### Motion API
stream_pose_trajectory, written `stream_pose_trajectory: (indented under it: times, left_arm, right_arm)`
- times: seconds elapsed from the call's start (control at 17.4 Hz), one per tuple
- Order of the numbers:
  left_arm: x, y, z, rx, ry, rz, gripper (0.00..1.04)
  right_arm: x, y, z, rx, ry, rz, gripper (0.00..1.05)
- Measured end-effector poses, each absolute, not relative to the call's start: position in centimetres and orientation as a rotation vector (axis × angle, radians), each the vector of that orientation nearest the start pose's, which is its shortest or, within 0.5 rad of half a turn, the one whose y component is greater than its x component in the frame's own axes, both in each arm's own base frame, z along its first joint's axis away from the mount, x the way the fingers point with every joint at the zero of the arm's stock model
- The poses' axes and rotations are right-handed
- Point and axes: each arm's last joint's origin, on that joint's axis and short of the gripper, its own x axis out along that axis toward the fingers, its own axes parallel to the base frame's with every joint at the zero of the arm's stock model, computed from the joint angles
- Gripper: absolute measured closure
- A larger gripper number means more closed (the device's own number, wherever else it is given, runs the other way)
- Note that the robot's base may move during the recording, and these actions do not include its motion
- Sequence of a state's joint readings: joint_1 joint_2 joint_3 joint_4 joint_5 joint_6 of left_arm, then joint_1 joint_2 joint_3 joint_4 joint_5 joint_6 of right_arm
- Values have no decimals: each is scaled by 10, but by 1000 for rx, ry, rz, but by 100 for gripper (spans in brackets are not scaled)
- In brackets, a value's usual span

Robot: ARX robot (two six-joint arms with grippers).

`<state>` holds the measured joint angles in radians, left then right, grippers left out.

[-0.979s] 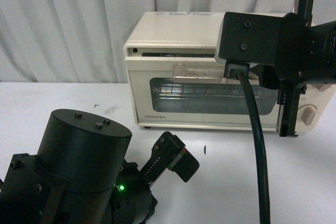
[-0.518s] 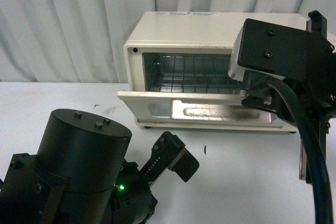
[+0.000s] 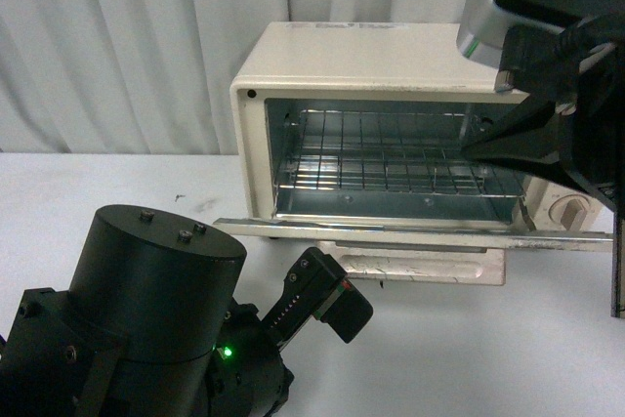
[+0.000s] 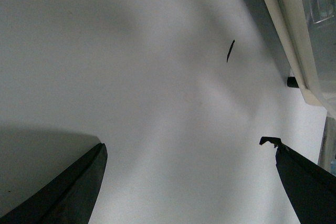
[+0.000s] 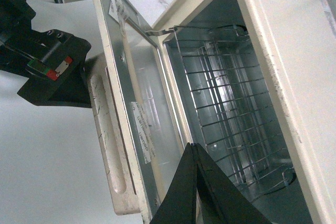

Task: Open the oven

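Front view: oven sits at the far side of the table, right of centre. Long axis runs left-right, mouth faces me. Door lies dropped flat, bar handle under its front edge. Cream shell, wire rack inside. My right arm hides the upper right corner; one knob shows.

Left wrist view: left gripper spread wide, empty, over bare table. Of the oven, only a cut-off cream edge.

Right wrist view: right gripper pressed together, holding nothing, before the open cavity.
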<state>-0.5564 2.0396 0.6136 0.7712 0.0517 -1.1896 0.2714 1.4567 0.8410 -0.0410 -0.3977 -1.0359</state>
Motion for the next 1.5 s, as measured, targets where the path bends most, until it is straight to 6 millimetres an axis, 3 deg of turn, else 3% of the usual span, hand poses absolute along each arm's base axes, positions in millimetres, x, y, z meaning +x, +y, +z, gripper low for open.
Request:
stream_pose_trajectory:
  times: [0.29,0.35,0.4,0.86,1.15,1.21,1.27,1.38,1.5]
  left_arm:
    - [263,-165,46,-946,896,-130,7]
    - [263,-165,46,-946,896,-129,7]
    - [263,-165,46,-945,897,-129,7]
    - [263,-165,46,-946,896,-130,7]
    - [263,-165,46,-946,896,-130,7]
    - [263,-165,46,-946,896,-130,7]
    - [263,-166,46,-945,897,-131,7]
    - [263,-166,46,-946,899,-133,7]
    - [263,-166,46,-945,896,-130,7]
  right_arm:
    - [282,74,237,-922,203,838,103]
    - [281,68,243,-925,197,807,96]
    - [281,66,245,-928,195,792,81]
    - [281,67,244,-927,197,795,4]
    - [281,67,244,-927,197,795,6]
    - [283,70,243,-911,128,625,12]
    - [276,66,237,-779,102,367,23]
    - [249,45,215,-427,79,57,43]
    - [230,31,216,-169,-8,-19,62]
